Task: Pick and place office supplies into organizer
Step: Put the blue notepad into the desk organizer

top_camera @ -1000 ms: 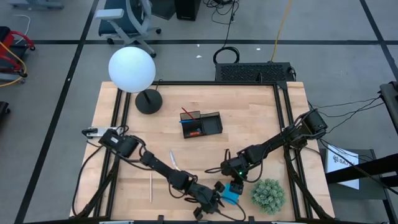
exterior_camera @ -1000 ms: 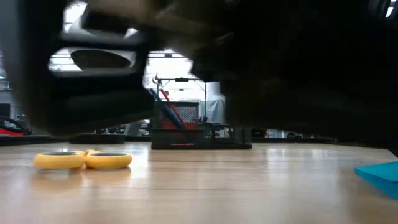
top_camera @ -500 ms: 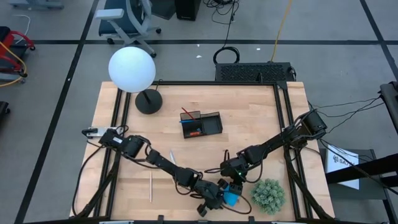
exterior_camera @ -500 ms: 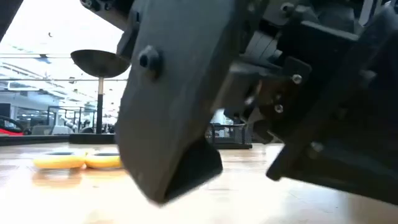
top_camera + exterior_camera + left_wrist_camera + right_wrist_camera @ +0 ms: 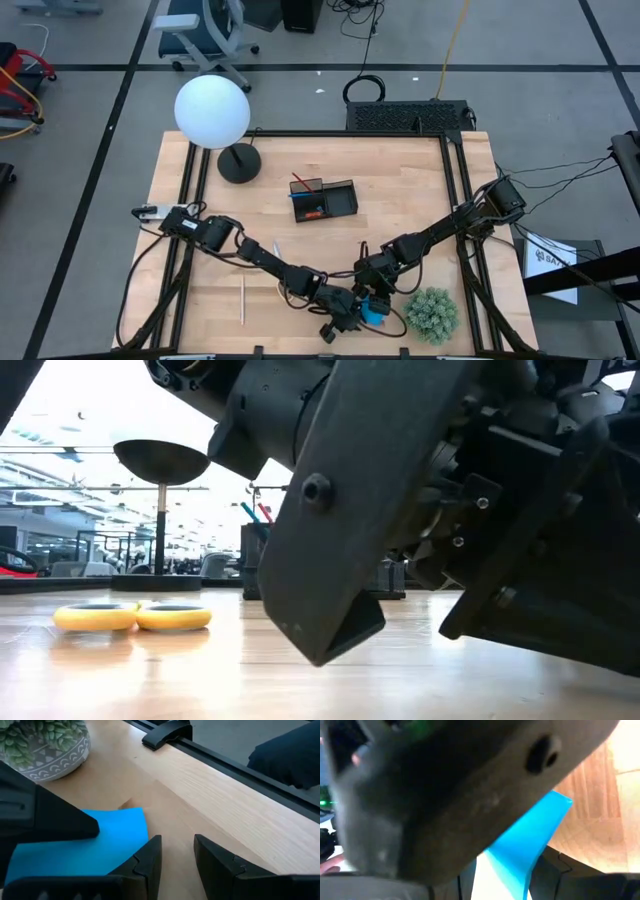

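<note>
Organizer (image 5: 324, 200) sat mid-surface holding red and blue pens (image 5: 300, 188). Blue notepad (image 5: 374, 311) lay at the near edge beside the plant ball (image 5: 432, 314). Left claw (image 5: 175, 855) reached low to it, fingers parted at its corner. Right claw (image 5: 378, 296) touched the notepad; grip unclear.

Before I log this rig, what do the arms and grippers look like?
Both arms are dark, slim and jointed, with thin black cables trailing along them. The left gripper has two matte black wedge-shaped fingers. The right gripper sits on a blocky dark wrist; a small green light glows there in its wrist view.
</note>
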